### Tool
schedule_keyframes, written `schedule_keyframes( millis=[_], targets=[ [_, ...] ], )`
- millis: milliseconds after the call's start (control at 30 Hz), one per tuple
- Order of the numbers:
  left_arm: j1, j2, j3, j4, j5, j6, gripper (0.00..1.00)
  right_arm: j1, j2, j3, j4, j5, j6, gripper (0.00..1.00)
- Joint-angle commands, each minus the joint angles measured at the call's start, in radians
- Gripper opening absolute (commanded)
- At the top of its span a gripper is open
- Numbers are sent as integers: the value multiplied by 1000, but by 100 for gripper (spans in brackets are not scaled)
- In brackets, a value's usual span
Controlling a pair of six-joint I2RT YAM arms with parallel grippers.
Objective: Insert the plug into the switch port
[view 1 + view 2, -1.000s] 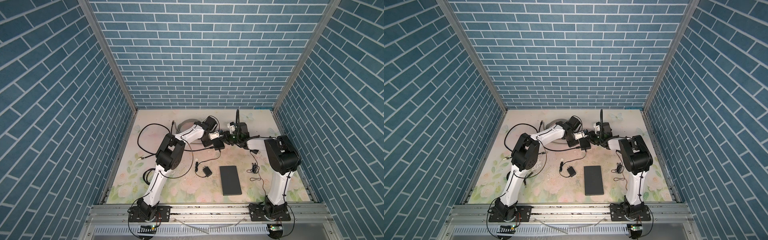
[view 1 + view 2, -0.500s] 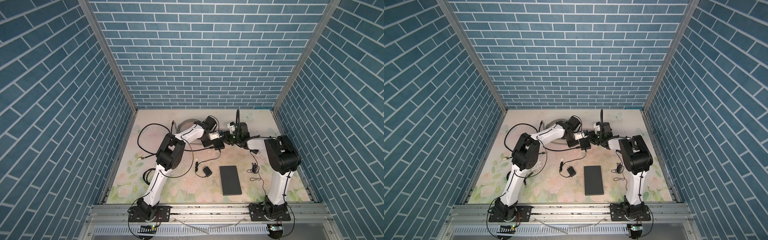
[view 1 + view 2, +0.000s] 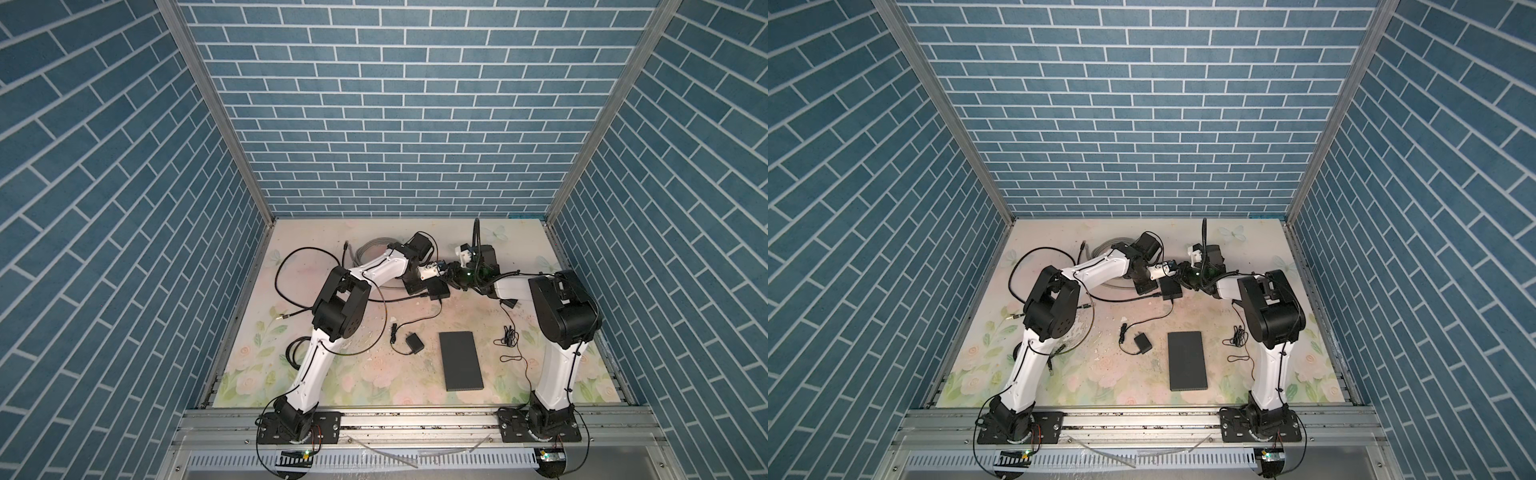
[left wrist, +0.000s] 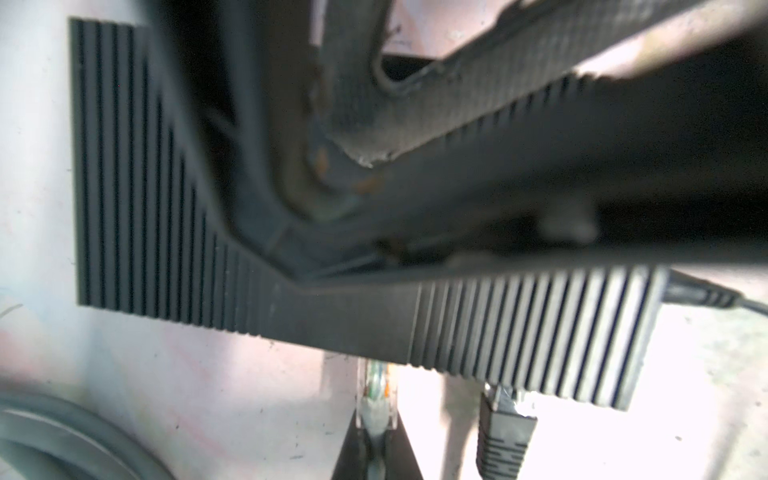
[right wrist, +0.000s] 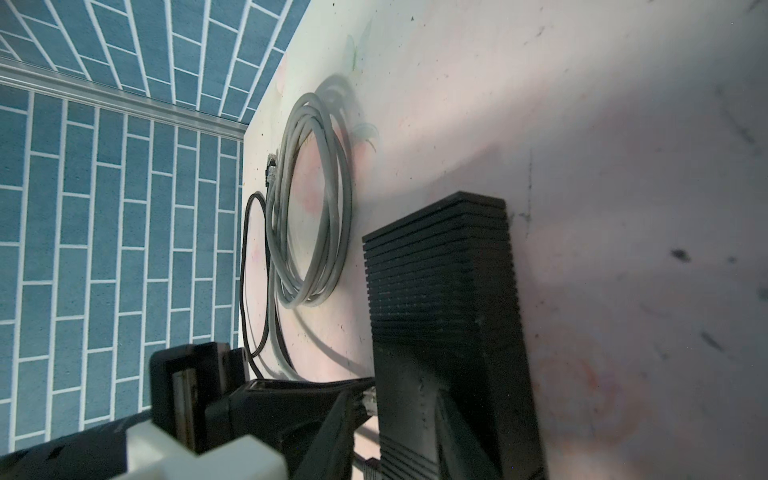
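Observation:
The switch is a small black ribbed box, seen in both top views at the back middle of the table. My right gripper is part open against it, one finger lying along its face. My left gripper is shut on the plug, a clear connector on a grey cable. The plug's tip meets the switch's port side and passes under its edge. How deep it sits is hidden. From the right wrist, the plug touches the switch.
A dark grey plug sits in the neighbouring port, and a power lead enters the switch's end. A grey cable coil lies behind the left arm. Nearer the front are a flat black box, a black adapter and loose black cables.

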Motion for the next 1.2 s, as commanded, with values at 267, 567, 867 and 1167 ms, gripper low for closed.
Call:
schedule_keyframes(
  millis=[267,567,867,1167],
  targets=[
    [-17,-5,-36,59,5,18,0,-22,-94,-12,-80,-2,-49,39],
    [-17,6,-21,44,9,21,0,-61,-109,-29,-99,40,-88,40],
    [-20,35,13,-17,5,46,0,-60,-63,-15,-171,74,-158,41],
    [-22,72,65,-31,-2,20,0,-55,-26,-6,-150,33,-150,42]
  ],
)
